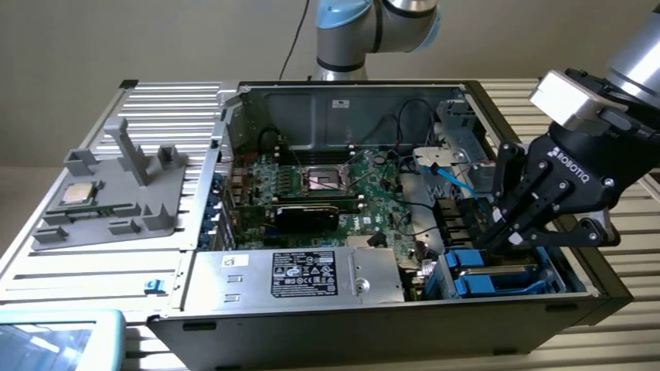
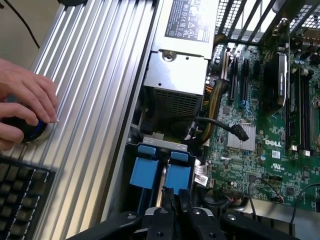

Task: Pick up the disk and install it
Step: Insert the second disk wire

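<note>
The disk lies in its blue carrier inside the drive bay, at the front corner of the open computer case on the exterior view's right. A second blue carrier sits right beside it. My black gripper reaches down into that bay, and its fingers stand pressed close together, shut. The tips are at the far side of the blue carriers in the exterior view, touching or just above them. Whether they pinch an edge of the disk is hidden by the fingers themselves.
A silver power supply fills the case's front beside the bay, with the motherboard and loose cables behind it. A grey fixture with a CPU chip stands at the exterior view's left. A person's hand rests on a knob next to a keyboard.
</note>
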